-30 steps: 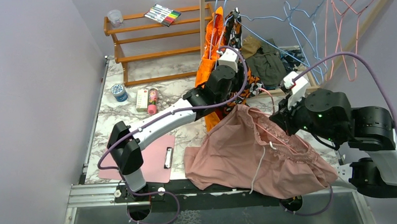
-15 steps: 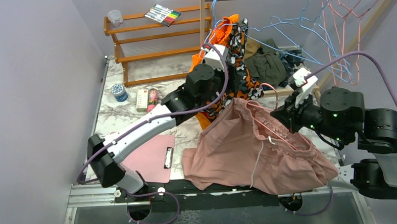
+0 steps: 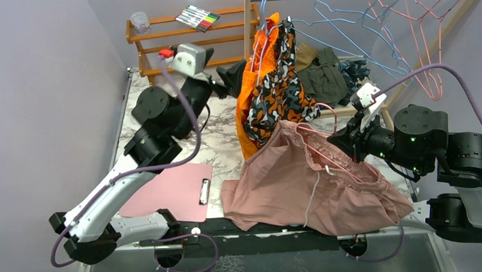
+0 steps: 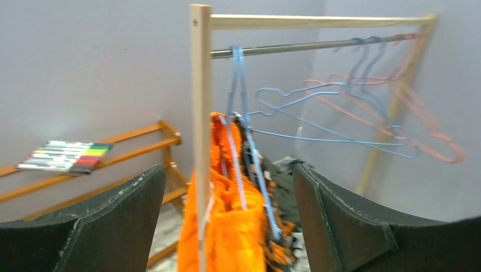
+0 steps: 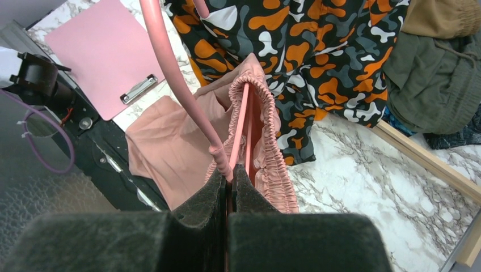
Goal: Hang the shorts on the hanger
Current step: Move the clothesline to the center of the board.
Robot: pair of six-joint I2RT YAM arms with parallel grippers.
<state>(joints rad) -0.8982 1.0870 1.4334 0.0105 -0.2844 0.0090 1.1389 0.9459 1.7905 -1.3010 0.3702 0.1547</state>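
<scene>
Clamps shut with the right gripper (image 5: pixel 228 173) on the hanger (image 5: pixel 168 62), its wire inside the waistband of the shorts (image 3: pixel 290 183). Spills over the near edge of the table (image 3: pixel 219 112), right of centre. Backed by a camouflage garment (image 3: pixel 279 91), possibly touching. Gapes wide with the left gripper (image 4: pixel 227 187), empty, high before the rack (image 4: pixel 199 113).

Top view high behind, left wrist faces rail (image 4: pixel 295 48), right wrist close above shorts (image 5: pixel 164 147), top shares both
</scene>
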